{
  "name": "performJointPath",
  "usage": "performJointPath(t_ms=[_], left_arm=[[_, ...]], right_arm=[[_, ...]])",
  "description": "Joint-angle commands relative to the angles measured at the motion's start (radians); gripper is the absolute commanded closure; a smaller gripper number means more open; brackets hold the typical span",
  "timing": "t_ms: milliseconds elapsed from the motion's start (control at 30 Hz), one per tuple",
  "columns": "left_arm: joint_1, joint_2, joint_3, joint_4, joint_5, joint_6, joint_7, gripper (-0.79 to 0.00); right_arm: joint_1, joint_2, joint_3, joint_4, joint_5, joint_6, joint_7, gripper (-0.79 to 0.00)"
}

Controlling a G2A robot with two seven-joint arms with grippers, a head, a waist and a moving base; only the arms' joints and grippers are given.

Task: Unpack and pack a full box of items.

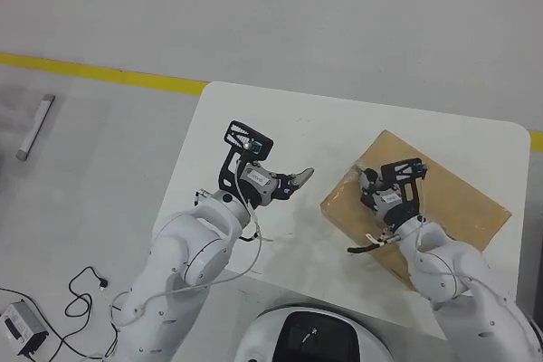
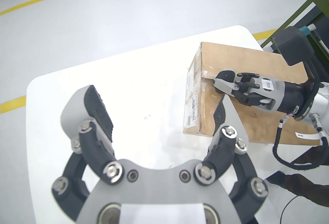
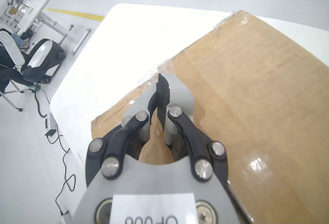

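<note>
A closed brown cardboard box [image 1: 434, 195] lies on the right half of the white table [image 1: 344, 118], its seams taped. My right gripper [image 1: 366, 179] is shut, its tip resting on the taped top edge of the box [image 3: 257, 75] halfway along the side facing the table's middle. The right wrist view shows its fingers [image 3: 162, 91] pressed together on the clear tape at the box's seam. My left gripper [image 1: 299, 179] hovers open over bare table just left of the box. In the left wrist view the left gripper [image 2: 159, 112] is spread wide, with the box [image 2: 231, 65] and the right gripper [image 2: 218, 81] beyond it.
The left and far parts of the table [image 2: 128, 75] are bare. A green rack [image 2: 303, 11] stands beyond the box. On the floor lie a grey tube [image 1: 33, 127], cables and a power brick [image 1: 23, 328]. A wheeled machine [image 3: 43, 60] stands off the table's side.
</note>
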Motion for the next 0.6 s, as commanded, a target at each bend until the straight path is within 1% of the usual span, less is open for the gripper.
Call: performJointPath(t_ms=[0,233,567], left_arm=[[0.0,0.0,0.0,0.0,0.0,0.0,0.0,-0.785],[0.0,0.0,0.0,0.0,0.0,0.0,0.0,-0.785],[0.0,0.0,0.0,0.0,0.0,0.0,0.0,-0.785]], right_arm=[[-0.027,0.001,0.02,-0.017,0.007,0.004,-0.001,0.0],[-0.117,0.006,0.092,-0.071,-0.008,-0.003,0.01,0.0],[-0.225,0.006,0.196,-0.118,0.035,0.004,0.029,0.0]])
